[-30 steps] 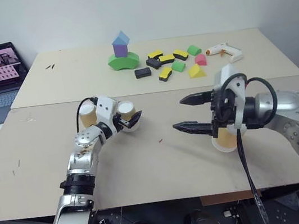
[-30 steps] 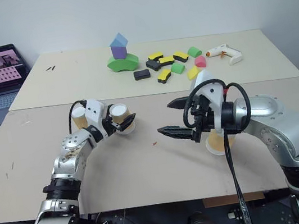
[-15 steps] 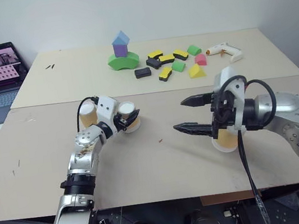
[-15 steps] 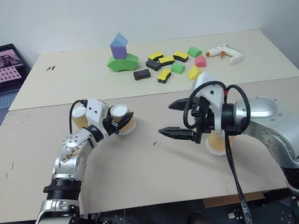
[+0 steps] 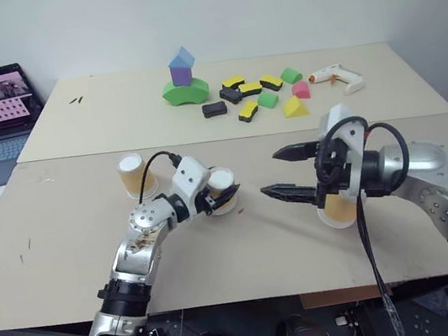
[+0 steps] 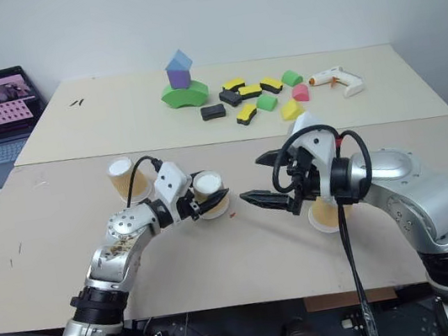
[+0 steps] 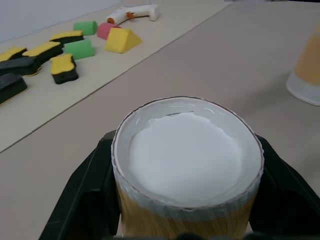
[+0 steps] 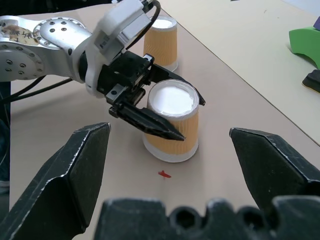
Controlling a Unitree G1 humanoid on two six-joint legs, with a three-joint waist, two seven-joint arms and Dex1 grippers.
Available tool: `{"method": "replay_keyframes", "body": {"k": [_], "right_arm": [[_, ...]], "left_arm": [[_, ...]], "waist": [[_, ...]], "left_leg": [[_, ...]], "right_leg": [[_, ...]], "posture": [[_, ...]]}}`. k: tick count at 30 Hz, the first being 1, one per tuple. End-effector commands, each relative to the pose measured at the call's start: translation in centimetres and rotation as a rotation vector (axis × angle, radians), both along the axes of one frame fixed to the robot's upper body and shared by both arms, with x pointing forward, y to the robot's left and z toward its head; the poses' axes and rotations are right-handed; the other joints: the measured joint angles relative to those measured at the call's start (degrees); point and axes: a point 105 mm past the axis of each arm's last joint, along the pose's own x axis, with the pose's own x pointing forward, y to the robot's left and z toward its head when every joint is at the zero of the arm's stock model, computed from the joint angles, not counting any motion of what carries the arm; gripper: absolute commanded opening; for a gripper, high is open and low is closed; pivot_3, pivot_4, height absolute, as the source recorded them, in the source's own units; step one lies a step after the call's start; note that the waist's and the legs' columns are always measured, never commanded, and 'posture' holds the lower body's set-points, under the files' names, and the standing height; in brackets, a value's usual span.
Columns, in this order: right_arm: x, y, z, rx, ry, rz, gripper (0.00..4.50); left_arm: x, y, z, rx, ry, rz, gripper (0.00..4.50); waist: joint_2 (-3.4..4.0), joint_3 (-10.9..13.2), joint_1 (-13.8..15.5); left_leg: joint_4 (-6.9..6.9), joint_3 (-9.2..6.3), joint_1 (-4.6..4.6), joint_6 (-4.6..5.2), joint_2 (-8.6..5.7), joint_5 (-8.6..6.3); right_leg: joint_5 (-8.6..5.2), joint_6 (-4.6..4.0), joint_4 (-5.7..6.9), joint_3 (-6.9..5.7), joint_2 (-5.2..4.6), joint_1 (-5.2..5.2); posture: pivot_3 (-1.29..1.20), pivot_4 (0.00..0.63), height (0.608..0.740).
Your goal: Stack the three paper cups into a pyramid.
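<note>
An upside-down paper cup is clamped between the fingers of the left end effector, low over the near bench. A second cup is set behind that end effector, and a third beneath the right end effector, whose fingers are spread wide apart. Bare bench surface is left between the two end effectors and toward the near edge.

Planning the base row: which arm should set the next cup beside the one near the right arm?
Left: the left gripper is shut on a cup; the right gripper is open, empty.
</note>
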Motion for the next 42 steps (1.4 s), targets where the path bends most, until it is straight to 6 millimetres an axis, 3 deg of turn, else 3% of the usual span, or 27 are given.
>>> {"method": "replay_keyframes", "body": {"k": [1,9,15,17,19,20,23,28,37,40,42], "right_arm": [[-0.2,-0.2,0.9,0.005,-0.066,-0.017,4.50],[-0.3,-0.7,0.7,-0.005,-0.072,-0.051,4.50],[-0.5,-0.9,0.6,-0.001,-0.074,-0.069,4.50],[-0.5,-0.9,0.6,-0.001,-0.074,-0.072,4.50],[-0.5,-0.9,0.6,-0.001,-0.074,-0.074,4.50],[-0.5,-0.9,0.6,0.000,-0.073,-0.073,4.50],[-0.5,-0.9,0.6,0.001,-0.071,-0.071,4.50],[-0.4,-0.8,0.5,0.001,-0.065,-0.062,4.50],[0.1,-0.6,0.3,0.004,-0.053,-0.037,4.50],[0.2,-0.6,0.4,0.005,-0.054,-0.030,4.50],[0.3,-0.6,0.3,0.003,-0.052,-0.027,4.50]], "left_arm": [[-1.4,-1.5,-0.2,-0.007,0.036,-0.109,2.59],[-2.7,-2.9,0.0,-0.047,0.116,-0.253,2.59],[-2.8,-2.4,-0.2,-0.029,0.133,-0.273,2.59],[-2.8,-2.4,-0.2,-0.023,0.128,-0.276,3.60],[-2.9,-2.4,-0.1,-0.025,0.125,-0.281,4.21],[-2.9,-2.4,0.0,-0.027,0.123,-0.282,4.45],[-2.9,-2.3,0.7,-0.032,0.100,-0.283,4.45],[-2.6,-1.4,3.1,-0.057,0.051,-0.249,4.45],[-3.8,1.0,7.8,-0.106,0.004,-0.202,4.45],[-2.5,2.1,9.4,-0.178,-0.046,-0.067,4.45],[-0.5,3.8,10.4,-0.253,-0.107,0.136,4.45]], "waist": [[0.00,0.0,0.1],[0.00,0.0,0.1],[0.00,0.0,0.0],[0.00,0.0,0.0],[0.01,0.0,0.0],[0.00,0.0,0.0],[0.00,0.0,0.0],[0.00,0.0,0.0],[0.01,0.0,0.0],[0.01,0.0,0.0],[0.01,0.0,0.1]], "left_leg": [[0.00,0.00,0.00,0.00,0.01,0.00],[0.03,-0.04,0.08,0.00,0.01,0.00],[0.02,-0.08,0.11,0.00,0.01,0.00],[0.02,-0.08,0.21,0.00,0.01,0.00],[0.01,-0.10,0.27,0.00,0.01,0.00],[0.00,-0.11,0.28,0.00,0.01,-0.01],[-0.02,-0.14,0.31,0.01,0.01,-0.01],[-0.04,-0.16,0.30,0.01,0.01,-0.01],[-0.08,-0.18,0.34,0.01,0.01,-0.01],[-0.08,-0.17,0.38,0.01,0.01,-0.01],[-0.07,-0.18,0.39,0.01,0.00,-0.01]], "right_leg": [[0.00,0.00,0.00,-0.01,0.00,0.00],[0.00,0.00,-0.01,-0.03,-0.01,0.12],[0.00,0.01,-0.05,-0.04,-0.01,0.18],[-0.01,0.01,-0.05,-0.05,-0.01,0.28],[-0.01,0.00,-0.07,-0.05,-0.01,0.34],[-0.01,0.00,-0.07,-0.05,-0.01,0.36],[-0.01,0.00,-0.11,-0.07,-0.02,0.40],[-0.01,0.00,-0.14,-0.10,-0.02,0.41],[-0.01,0.01,-0.17,-0.09,-0.02,0.45],[-0.01,0.01,-0.17,-0.09,-0.02,0.49],[-0.01,0.02,-0.17,-0.08,-0.02,0.51]], "posture": [[0.00,0.150,0.703],[0.00,0.150,0.703],[0.00,0.150,0.703],[0.00,0.150,0.703],[0.00,0.150,0.703],[0.00,0.150,0.703],[0.00,0.150,0.703],[0.00,0.150,0.703],[0.00,0.150,0.703],[0.00,0.150,0.703],[0.00,0.150,0.703]]}}
